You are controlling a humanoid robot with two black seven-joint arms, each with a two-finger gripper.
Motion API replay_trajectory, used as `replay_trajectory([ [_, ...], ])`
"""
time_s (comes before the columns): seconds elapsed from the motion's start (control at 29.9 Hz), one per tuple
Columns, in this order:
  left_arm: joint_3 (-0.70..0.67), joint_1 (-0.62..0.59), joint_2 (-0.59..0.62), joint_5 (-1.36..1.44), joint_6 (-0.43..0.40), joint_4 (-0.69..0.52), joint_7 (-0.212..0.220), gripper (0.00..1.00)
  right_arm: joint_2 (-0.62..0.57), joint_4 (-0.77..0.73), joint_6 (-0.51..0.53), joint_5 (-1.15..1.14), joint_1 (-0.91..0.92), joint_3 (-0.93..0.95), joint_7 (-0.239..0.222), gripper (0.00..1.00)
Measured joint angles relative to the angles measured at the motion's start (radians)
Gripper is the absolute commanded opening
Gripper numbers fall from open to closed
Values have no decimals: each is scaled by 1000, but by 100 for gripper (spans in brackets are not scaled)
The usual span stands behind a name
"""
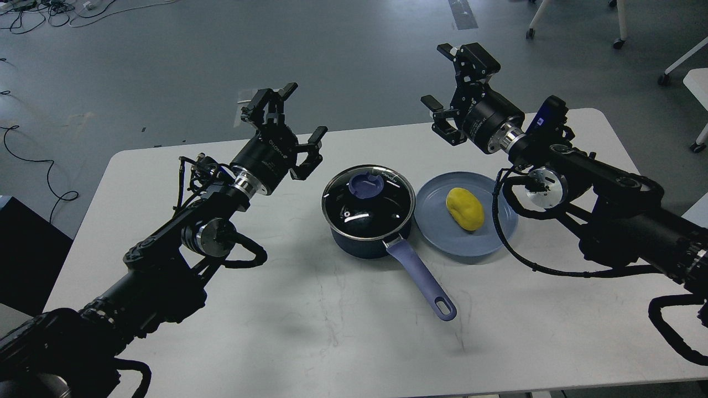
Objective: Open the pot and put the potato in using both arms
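The dark navy pot [359,243] stands mid-table with its glass lid [381,205] on, blue knob [366,184] on top. Its lavender handle [420,279] points toward the front right. Just right of the pot, the yellow potato [465,208] lies on a flat blue plate [437,226]. My left gripper [285,124] hovers open to the left of the pot, holding nothing. High behind the plate, my right gripper [442,77] is raised and open, also holding nothing.
The white table [343,331] has bare surface in front of the pot and plate. Beyond its far edge is grey floor with cables [33,14] at the top left and chair legs [619,33] at the top right.
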Motion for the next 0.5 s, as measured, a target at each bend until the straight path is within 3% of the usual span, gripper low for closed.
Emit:
replay_trajectory([
  [0.27, 16, -9, 4, 18, 49, -1, 9, 99, 5, -6, 1, 0, 2, 1, -10, 100],
  [0.5, 17, -11, 36, 19, 46, -2, 21, 99, 5, -7, 1, 0, 18, -1, -47, 100],
])
